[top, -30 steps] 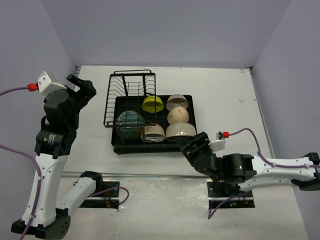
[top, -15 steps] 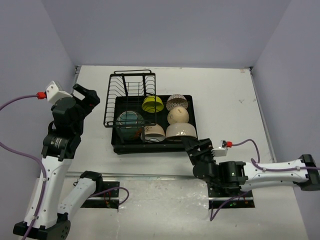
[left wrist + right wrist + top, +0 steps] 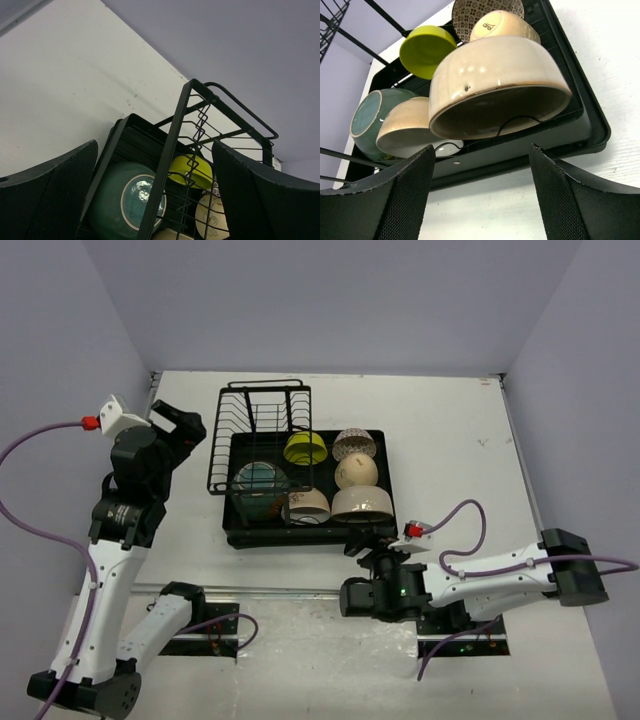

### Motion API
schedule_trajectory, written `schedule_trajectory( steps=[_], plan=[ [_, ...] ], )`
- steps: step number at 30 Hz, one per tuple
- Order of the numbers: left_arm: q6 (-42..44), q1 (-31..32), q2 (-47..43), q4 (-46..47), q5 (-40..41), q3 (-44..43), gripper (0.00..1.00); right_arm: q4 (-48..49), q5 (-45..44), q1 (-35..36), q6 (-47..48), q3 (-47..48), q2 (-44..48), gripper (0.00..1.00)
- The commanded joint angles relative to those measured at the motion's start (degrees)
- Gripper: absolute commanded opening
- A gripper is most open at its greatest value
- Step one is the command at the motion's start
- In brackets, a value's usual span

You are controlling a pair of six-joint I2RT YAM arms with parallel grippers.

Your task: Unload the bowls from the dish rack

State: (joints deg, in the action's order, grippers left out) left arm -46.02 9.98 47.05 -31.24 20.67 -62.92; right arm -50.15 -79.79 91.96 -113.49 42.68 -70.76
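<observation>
The black dish rack (image 3: 232, 527) holds several bowls: yellow-green (image 3: 305, 447), brown-patterned (image 3: 354, 444), smooth cream (image 3: 356, 471), large beige (image 3: 362, 502), cream with a brown band (image 3: 309, 505) and teal (image 3: 261, 478). My right gripper (image 3: 364, 540) is open and above the table at the rack's front edge. In the right wrist view its jaws (image 3: 481, 147) face the large beige bowl (image 3: 495, 75), which leans rim-down just ahead. My left gripper (image 3: 180, 428) hangs open above the table left of the rack. Its view looks past the wire holder (image 3: 170, 150) at the teal bowl (image 3: 120, 200).
The upright wire plate holder (image 3: 258, 430) stands on the rack's left side, between my left gripper and the bowls. White tabletop (image 3: 450, 440) stretches right of the rack. A metal rail (image 3: 280, 592) runs along the near edge by the arm bases.
My right arm has turned its gripper and lowered it a little at the rack's front edge. My left gripper has shifted slightly right, toward the rack.
</observation>
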Motion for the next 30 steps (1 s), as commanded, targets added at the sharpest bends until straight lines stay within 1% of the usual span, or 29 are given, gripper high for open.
schedule_trajectory(
  steps=[1,4,6,9,10,12,13,14,15,16,18,21,23,25,28,30],
  plan=[
    [-2.4,-0.3,0.6,2.5,-2.6,-1.7,0.94,-8.6,-7.7,1.2,-49.2,2.6,3.4,0.77],
    [-3.0,-0.4,0.7,2.4,-2.2,-0.7,0.94,-11.4,-6.6,2.2,-49.2,3.0,7.2,0.78],
    [-3.4,-0.4,0.8,2.9,-1.9,0.2,0.94,-11.1,-5.3,2.4,-49.0,2.7,9.3,0.78],
    [-4.2,-0.4,1.4,3.3,-1.7,0.5,0.94,-5.9,-3.5,4.0,-48.8,-1.4,15.7,0.79],
    [-4.6,-0.3,1.6,3.5,-1.6,0.5,0.93,-2.8,-2.6,4.6,-48.8,-4.2,19.6,0.80],
    [-5.4,-0.4,2.3,3.6,-1.6,0.4,0.94,2.4,-2.0,5.1,-48.8,-8.1,23.5,0.81],
    [-5.6,-0.3,2.5,3.6,-1.5,0.4,0.93,11.8,-3.5,5.9,-48.7,-10.7,27.0,0.81],
    [-5.7,-0.4,2.7,3.6,-1.3,0.3,0.93,17.3,-4.7,6.3,-48.6,-16.5,28.4,0.81],
    [-5.9,-0.4,2.9,3.6,-1.2,0.3,0.93,20.7,-6.0,6.7,-48.8,-18.5,29.3,0.81],
    [-5.9,-0.4,3.0,3.6,-0.9,0.3,0.93,22.1,-6.8,6.9,-48.8,-19.3,29.9,0.81],
    [-5.9,-0.4,3.1,3.4,-0.4,0.3,0.93,18.6,-7.3,6.9,-48.8,-18.1,30.5,0.84],
    [-5.7,-0.4,2.7,3.1,0.8,0.4,0.93,23.6,-10.5,7.4,-48.8,-20.7,31.0,0.84],
    [-5.9,-0.4,2.6,3.2,1.0,0.6,0.93,23.3,-10.6,7.7,-48.8,-20.0,30.9,0.86],
    [-6.0,-0.3,2.5,2.9,1.1,0.8,0.93,24.9,-10.6,8.6,-48.8,-19.2,29.8,0.88],
    [-6.5,-0.4,2.2,2.4,1.1,1.4,0.94,24.3,-10.6,9.5,-48.5,-16.3,29.0,0.92],
    [-7.2,-0.4,1.6,2.2,1.1,1.7,0.93,24.0,-10.6,9.6,-48.4,-15.3,27.7,0.92]
  ],
)
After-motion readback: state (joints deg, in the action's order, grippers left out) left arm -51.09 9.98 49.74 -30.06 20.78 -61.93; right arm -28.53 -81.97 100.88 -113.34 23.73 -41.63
